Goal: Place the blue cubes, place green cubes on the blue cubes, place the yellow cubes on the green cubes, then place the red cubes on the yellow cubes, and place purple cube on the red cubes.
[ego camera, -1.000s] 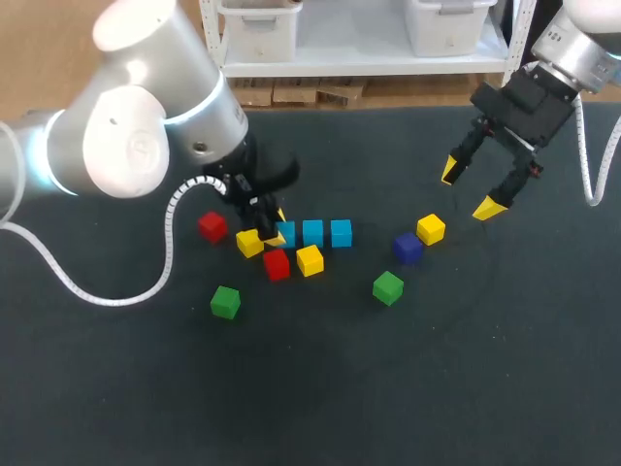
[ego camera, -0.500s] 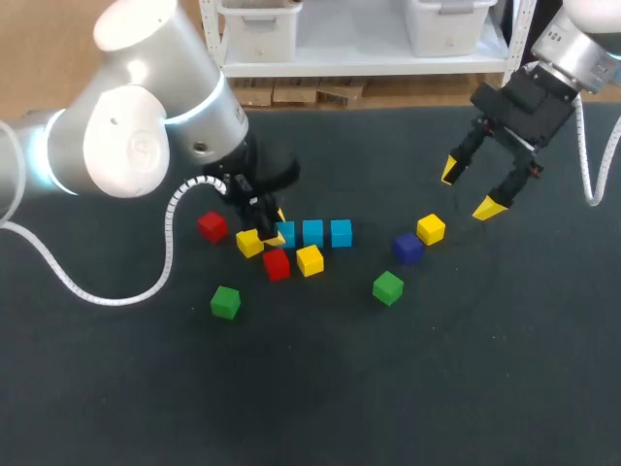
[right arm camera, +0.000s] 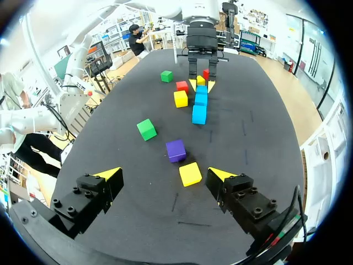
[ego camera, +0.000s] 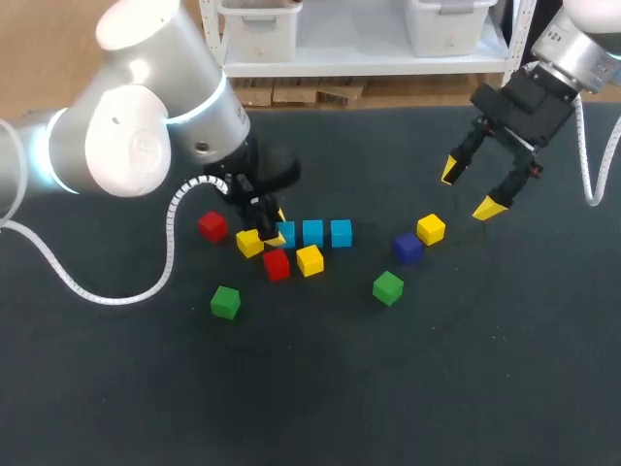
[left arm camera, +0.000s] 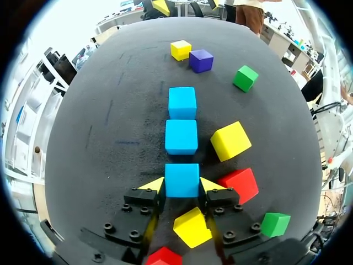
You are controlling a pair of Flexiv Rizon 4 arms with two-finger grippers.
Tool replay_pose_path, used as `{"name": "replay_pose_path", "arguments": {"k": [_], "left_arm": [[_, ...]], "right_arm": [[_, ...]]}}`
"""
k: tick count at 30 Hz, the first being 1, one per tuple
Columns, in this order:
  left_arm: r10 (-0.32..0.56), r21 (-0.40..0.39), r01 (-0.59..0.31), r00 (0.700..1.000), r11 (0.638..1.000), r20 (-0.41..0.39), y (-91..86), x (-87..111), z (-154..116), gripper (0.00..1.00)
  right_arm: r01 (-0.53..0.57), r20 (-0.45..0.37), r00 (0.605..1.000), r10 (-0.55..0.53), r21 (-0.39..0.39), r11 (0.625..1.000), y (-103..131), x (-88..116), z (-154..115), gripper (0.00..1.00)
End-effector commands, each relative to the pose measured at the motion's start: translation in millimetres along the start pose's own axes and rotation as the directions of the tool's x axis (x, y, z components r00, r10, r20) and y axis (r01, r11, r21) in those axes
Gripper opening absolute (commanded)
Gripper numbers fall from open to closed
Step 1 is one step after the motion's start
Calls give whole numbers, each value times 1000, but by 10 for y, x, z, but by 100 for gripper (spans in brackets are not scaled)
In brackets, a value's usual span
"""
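Blue, likely light and rigid, the end cube [left arm camera: 182,178] of the row, just left of centre in the head view, sits pinched across its flat side faces by the left gripper [left arm camera: 182,185], while the right gripper [ego camera: 468,189] hangs wide open and empty, upper right.

The left arm [ego camera: 146,126] bends down low, jaws gripping a blue cube [left arm camera: 182,179]; the right arm [ego camera: 582,53] hangs raised, jaws spread wide.

A row of cubes [ego camera: 312,233] runs left to right on the table [ego camera: 310,388]. Its leftmost cube [ego camera: 285,234] sits held in the left gripper [left arm camera: 182,185]. Three more cubes [ego camera: 408,248] lie to the row's right.
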State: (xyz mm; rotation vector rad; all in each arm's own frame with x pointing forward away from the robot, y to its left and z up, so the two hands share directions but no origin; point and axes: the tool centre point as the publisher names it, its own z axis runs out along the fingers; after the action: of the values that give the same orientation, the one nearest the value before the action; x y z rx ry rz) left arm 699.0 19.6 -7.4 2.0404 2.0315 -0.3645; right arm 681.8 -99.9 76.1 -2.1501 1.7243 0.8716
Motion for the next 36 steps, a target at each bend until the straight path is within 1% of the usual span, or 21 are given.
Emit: {"name": "replay_pose_path", "arguments": {"k": [1,4,5,6,7,8,9,15,24,29,33,36], "left_arm": [[-2,4,2,1000,1000,-5,30,-15,27,43],[-3,4,3,1000,1000,-4,28,-18,24,47],[-4,3,4,1000,1000,-5,27,-22,19,52],[-4,3,4,1000,1000,-4,26,-26,11,69],[-4,2,4,1000,1000,-3,25,-28,2,77],[-5,1,5,1000,1000,-3,23,-32,-11,95],[-5,0,5,1000,1000,-3,20,-38,-31,100],[-10,-29,10,1000,1000,6,-20,-73,-238,100],[-32,-83,32,999,996,1,-168,-70,-584,100],[-56,-98,56,998,994,2,-295,-41,-738,100],[-57,-101,57,998,993,3,-435,-11,-819,100],[-40,-97,40,999,995,-5,-550,38,-840,100]], "right_arm": [[1,2,1000,-1,-1,1000,-7,4,-1,100],[1,2,1000,-1,-1,1000,-7,4,-1,100],[1,2,1000,-1,-1,1000,-7,4,-1,100],[1,2,1000,-1,-1,1000,-7,4,-1,100],[1,2,1000,-1,-1,1000,-7,4,-1,100],[1,2,1000,-1,-1,1000,-7,4,-1,100],[1,2,1000,-1,-1,1000,-7,4,-1,100],[1,2,1000,-1,-1,1000,-7,4,-1,100],[1,2,1000,-1,-1,1000,-7,4,-1,100],[1,2,1000,-1,-1,1000,-7,4,-1,100],[1,2,1000,-1,-1,1000,-7,4,-1,100],[1,2,1000,-1,-1,1000,-7,4,-1,100]]}}
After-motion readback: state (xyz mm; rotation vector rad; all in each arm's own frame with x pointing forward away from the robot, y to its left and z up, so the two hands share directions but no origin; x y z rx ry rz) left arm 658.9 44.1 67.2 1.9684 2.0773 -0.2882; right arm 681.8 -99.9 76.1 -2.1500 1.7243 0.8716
